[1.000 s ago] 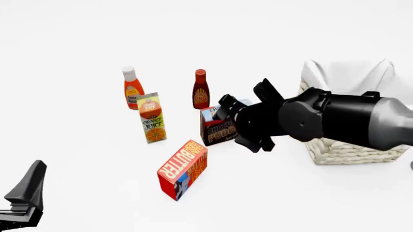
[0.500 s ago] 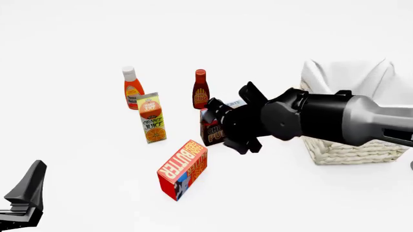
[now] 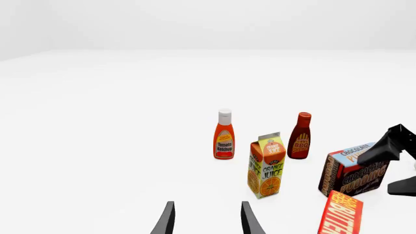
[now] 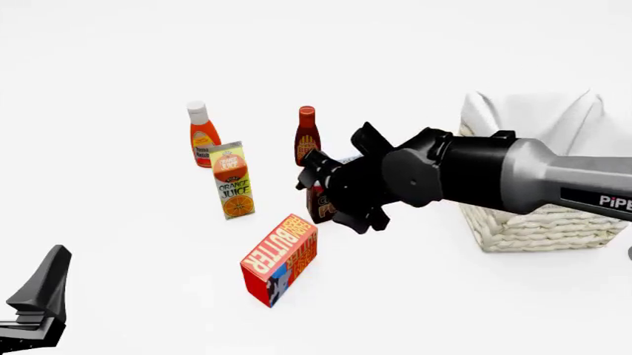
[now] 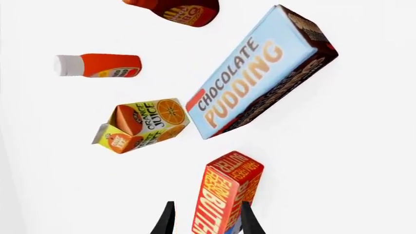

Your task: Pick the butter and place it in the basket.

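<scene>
Butter (image 4: 280, 259) lies on the white worktop (image 4: 118, 89), near the front and a bit left of the middle; its orange face with the pale word on it looks up and to the left, and a blue patch shows on its side; nothing is touching it. The right gripper (image 4: 331, 196) hangs above and behind the butter, over the chocolate pudding box (image 4: 318, 203), so most of that box is hidden in the front view; its jaws are apart and hold nothing; in the right wrist view the two dark fingertips (image 5: 167, 220) sit on either side of the butter's near end, but they are up in the air. The basket (image 4: 538, 222) stands far to the right, well apart from the butter, with its white cloth folded over the rim; the right arm crosses in front of it. The orange juice carton (image 4: 233, 180) stands upright behind the butter and to the left; the ketchup bottle (image 4: 203, 135) and the BBQ sauce bottle (image 4: 307, 137) stand farther back. The left gripper (image 3: 205, 220) waits low at the near left corner; its jaws are apart and empty.
</scene>
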Controlling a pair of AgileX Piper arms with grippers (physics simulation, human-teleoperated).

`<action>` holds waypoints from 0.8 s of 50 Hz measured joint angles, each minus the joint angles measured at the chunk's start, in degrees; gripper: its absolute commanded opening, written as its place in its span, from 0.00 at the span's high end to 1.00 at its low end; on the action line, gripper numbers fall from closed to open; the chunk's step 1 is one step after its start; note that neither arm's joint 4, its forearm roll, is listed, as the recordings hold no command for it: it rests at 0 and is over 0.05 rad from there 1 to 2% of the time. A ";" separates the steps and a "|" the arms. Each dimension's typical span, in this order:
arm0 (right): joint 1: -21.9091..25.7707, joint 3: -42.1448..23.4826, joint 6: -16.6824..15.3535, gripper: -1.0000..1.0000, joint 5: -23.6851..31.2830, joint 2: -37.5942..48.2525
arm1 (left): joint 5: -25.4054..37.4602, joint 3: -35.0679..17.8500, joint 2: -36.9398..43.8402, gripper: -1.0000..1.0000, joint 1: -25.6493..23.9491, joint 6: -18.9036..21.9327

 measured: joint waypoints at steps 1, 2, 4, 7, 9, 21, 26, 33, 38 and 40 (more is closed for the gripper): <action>-0.06 0.01 0.02 0.00 0.00 -0.02 | 0.00 0.00 0.00 0.00 0.00 0.00; -0.14 0.04 0.03 0.00 -0.01 -0.05 | 0.00 0.00 0.00 0.00 0.00 0.00; -0.29 0.11 0.08 0.00 -0.04 -0.09 | 0.00 0.00 0.00 0.00 0.00 0.00; -0.54 0.31 0.15 0.00 -0.12 -0.09 | 0.00 0.00 0.00 0.00 0.00 0.00; -0.69 0.44 0.18 0.00 -0.17 0.00 | 0.00 0.00 0.00 0.00 0.00 0.00; -1.61 0.39 0.27 0.00 -0.27 1.01 | 0.00 0.00 0.00 0.00 0.00 0.00; -1.66 0.41 0.43 0.00 -0.51 1.61 | 0.00 0.00 0.00 0.00 0.00 0.00; -1.35 0.06 0.55 0.00 -0.71 2.67 | 0.00 0.00 0.00 0.00 0.00 0.00; -1.01 -0.39 0.65 0.00 -0.73 3.43 | 0.00 0.00 0.00 0.00 0.00 0.00; -0.88 -0.61 0.69 0.00 -0.72 3.74 | 0.00 0.00 0.00 0.00 0.00 0.00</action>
